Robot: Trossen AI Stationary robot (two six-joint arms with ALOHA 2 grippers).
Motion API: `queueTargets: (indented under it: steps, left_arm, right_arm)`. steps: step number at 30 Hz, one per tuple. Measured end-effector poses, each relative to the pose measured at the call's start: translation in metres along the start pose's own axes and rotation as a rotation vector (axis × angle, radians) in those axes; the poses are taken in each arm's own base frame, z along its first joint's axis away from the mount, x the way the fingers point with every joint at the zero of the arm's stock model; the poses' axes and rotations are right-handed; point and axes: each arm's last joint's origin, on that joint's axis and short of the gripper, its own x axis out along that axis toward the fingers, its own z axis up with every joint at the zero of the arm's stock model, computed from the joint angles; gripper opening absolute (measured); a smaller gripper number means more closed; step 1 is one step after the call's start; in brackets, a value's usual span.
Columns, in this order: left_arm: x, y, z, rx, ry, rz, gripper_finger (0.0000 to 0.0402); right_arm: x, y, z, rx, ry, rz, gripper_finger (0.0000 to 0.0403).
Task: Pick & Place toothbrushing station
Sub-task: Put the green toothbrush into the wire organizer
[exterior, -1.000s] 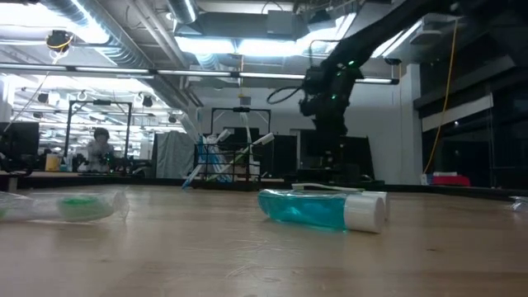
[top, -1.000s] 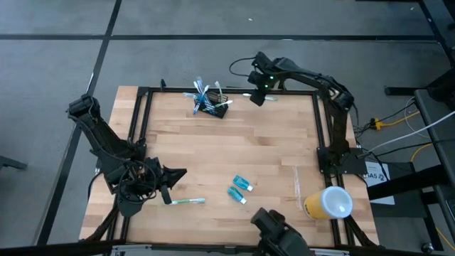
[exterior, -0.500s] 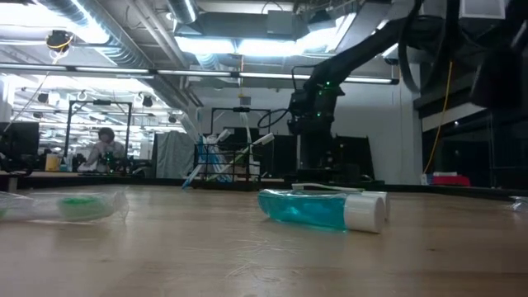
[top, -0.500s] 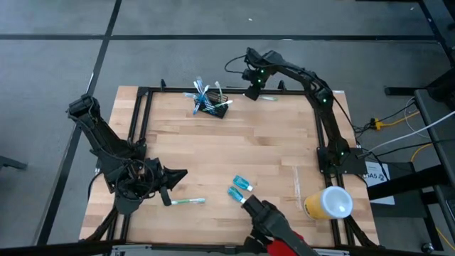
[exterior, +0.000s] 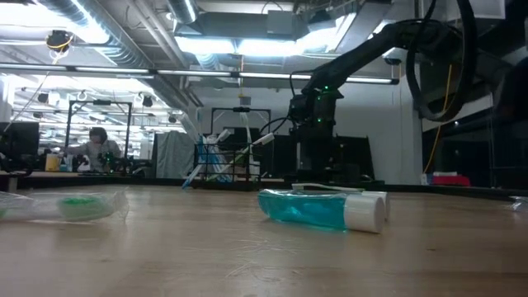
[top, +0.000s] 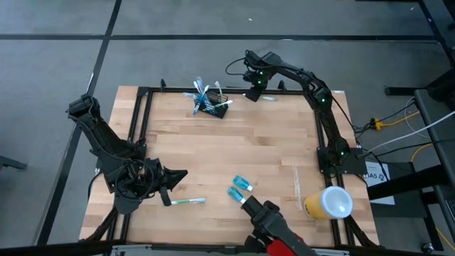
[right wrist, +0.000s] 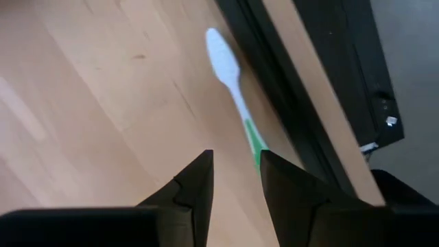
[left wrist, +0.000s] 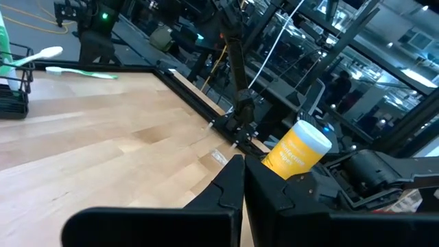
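My right gripper [top: 253, 90] has swung in over the far edge, fingers apart above a green-and-white toothbrush [right wrist: 235, 92].

A second ago that arm reached out nearer the far right corner; now it stretches further toward the toothbrushing station [top: 211, 102], which sits untouched at the far middle of the table [top: 213, 153] with brushes standing in it. The toothbrush lies flat beside the black frame rail [right wrist: 288, 75], nothing held. My left gripper [left wrist: 241, 180] stays parked at the near left, fingers together. The yellow cup [top: 327, 203] and blue tubes [top: 240, 188] haven't moved.
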Motion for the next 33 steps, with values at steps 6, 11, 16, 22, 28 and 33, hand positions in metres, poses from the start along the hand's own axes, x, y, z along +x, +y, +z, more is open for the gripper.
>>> queueTargets:
  steps: [6, 11, 16, 22, 28, 33]
  left_arm:
    - [0.000, -0.002, 0.001, -0.023, 0.005, -0.009, 0.0005]
    - [0.000, -0.007, 0.003, -0.020, 0.001, -0.027, 0.0005]
    - [0.000, -0.011, 0.006, -0.022, 0.004, -0.052, 0.0002]
    - [0.000, -0.012, 0.007, -0.021, 0.007, -0.060, 0.0002]
    - [0.000, -0.012, 0.007, -0.021, 0.007, -0.060, 0.0004]
    - [0.000, -0.012, 0.007, -0.022, 0.007, -0.060, 0.0002]
  right_arm:
    - [0.000, 0.001, 0.001, -0.007, 0.000, -0.022, 0.0123]
    - [0.018, 0.005, 0.002, 0.012, 0.046, 0.010, 0.0123]
    - [0.026, 0.009, 0.006, -0.007, 0.030, -0.003, 0.0123]
    - [0.026, 0.007, 0.007, -0.009, 0.029, -0.034, 0.0123]
    - [0.026, 0.008, 0.007, -0.002, 0.024, -0.011, 0.0123]
    - [0.024, 0.009, 0.008, 0.004, 0.005, 0.016, 0.0123]
